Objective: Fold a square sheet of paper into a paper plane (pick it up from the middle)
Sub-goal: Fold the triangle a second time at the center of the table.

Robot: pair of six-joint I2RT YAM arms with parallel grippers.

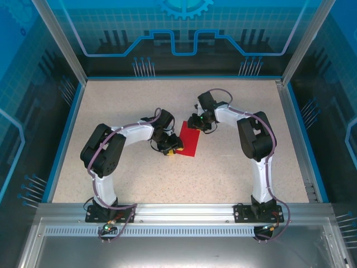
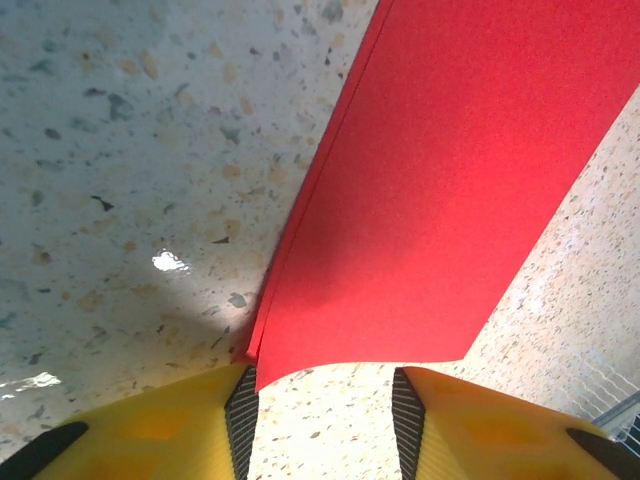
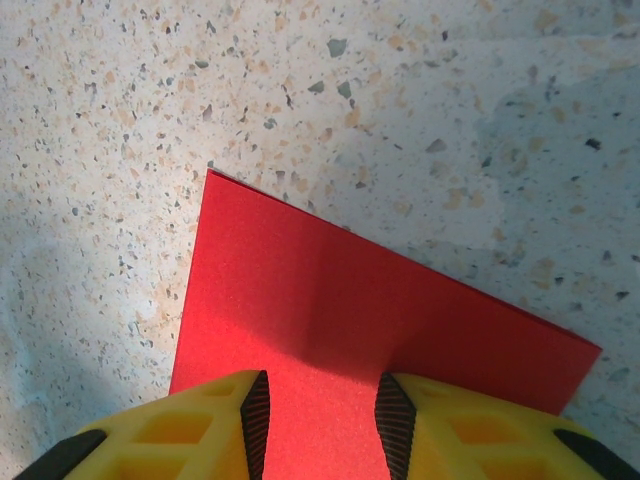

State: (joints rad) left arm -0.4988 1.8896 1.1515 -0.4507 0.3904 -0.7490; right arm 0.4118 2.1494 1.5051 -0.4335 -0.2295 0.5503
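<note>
Beneath left gripper (image 1: 173, 148), paper sheet (image 1: 190, 139) corner hidden

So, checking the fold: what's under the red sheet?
Under the red sheet a second layer peeks out along one edge, resting on the speckled table. The faces between are covered.

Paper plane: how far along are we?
Early. Done: the red paper looks folded once, a doubled edge showing in the left wrist view. In hand: left gripper and right gripper sit open at opposite ends of it. Left: nose and wing folds; no pointed shape yet.
</note>
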